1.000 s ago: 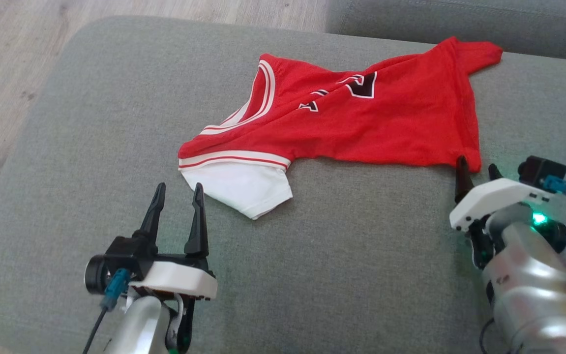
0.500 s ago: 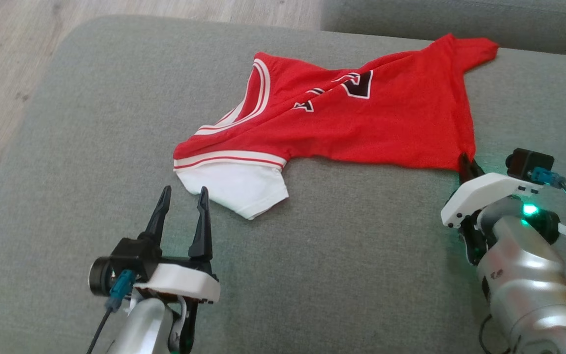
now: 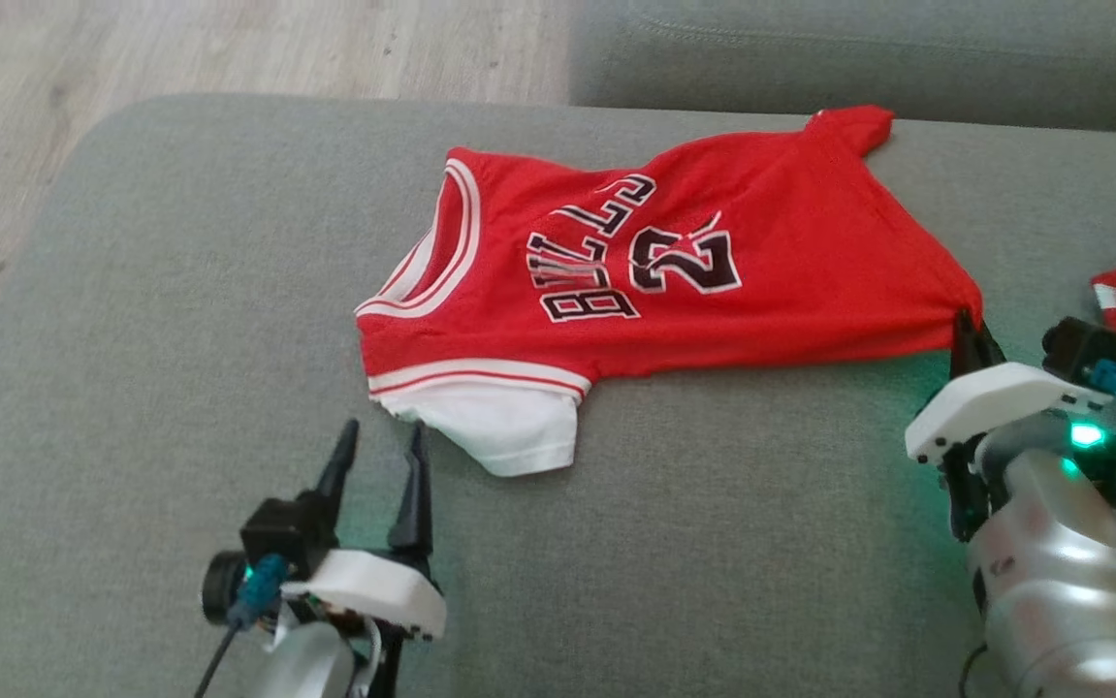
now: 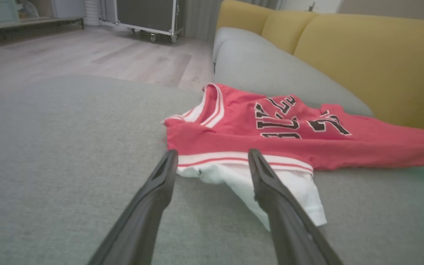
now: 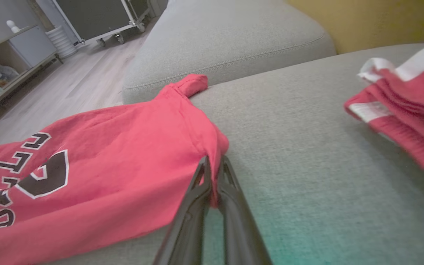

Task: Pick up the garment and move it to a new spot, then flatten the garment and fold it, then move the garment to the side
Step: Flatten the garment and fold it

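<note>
Red jersey (image 3: 790, 291) — white sleeve, black lettering, hem corner in right gripper (image 3: 968, 326)

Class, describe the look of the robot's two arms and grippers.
Both the left gripper and right gripper have two long, tapering black fingers, a white housing, a silver forearm and a blue connector. A green light glows on the right wrist.

We record the right gripper (image 3: 967, 328) now clamped on the jersey (image 3: 790, 291) at centre right; it lies pulled flatter, lettering (image 3: 589, 262) exposed.
</note>
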Robot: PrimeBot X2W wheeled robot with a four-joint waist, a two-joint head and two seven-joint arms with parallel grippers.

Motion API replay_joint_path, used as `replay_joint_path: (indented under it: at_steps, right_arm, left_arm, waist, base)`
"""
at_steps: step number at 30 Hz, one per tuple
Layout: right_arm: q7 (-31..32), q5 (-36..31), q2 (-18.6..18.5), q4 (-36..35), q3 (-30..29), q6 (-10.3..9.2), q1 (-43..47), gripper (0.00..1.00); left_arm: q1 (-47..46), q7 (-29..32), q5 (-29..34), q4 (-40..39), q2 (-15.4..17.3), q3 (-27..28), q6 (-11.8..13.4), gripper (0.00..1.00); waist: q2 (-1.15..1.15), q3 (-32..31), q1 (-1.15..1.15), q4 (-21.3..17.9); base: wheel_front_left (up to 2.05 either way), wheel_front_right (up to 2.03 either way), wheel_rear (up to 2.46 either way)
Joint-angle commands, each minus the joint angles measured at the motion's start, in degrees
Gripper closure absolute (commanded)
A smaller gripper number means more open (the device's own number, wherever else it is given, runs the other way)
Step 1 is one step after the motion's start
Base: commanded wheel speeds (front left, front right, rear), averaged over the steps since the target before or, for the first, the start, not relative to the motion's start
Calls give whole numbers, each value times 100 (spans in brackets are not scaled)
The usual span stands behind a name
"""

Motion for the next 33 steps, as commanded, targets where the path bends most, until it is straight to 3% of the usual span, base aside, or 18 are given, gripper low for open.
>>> replay_joint_path:
  at_steps: [1, 8, 20, 33]
  right_arm:
    - [-77, -67, 27, -206, 97, 19, -58, 100]
    - [-79, -79, 63, -458, 121, 19, 145, 100]
    - [-79, 979, 69, -451, 1411, 19, -57, 100]
    - [-80, 1260, 69, -616, 1821, 19, -153, 100]
  left_arm:
    - [-139, -26, -28, -67, 23, 95, -34, 0]
    - [-285, 338, -321, 431, 23, -127, -106, 0]
    - [-740, 660, -975, 877, 23, -499, -462, 0]
    - [-1384, 367, -857, 1452, 30, -650, -306, 0]
  waist:
    - [0, -44, 0, -52]
    - [0, -50, 0, -219]
    - [0, 126, 0, -512]
    - [0, 355, 0, -640]
  base:
    - [0, 0, 0]
    - [0, 0, 0]
    - [0, 0, 0]
    - [0, 0, 0]
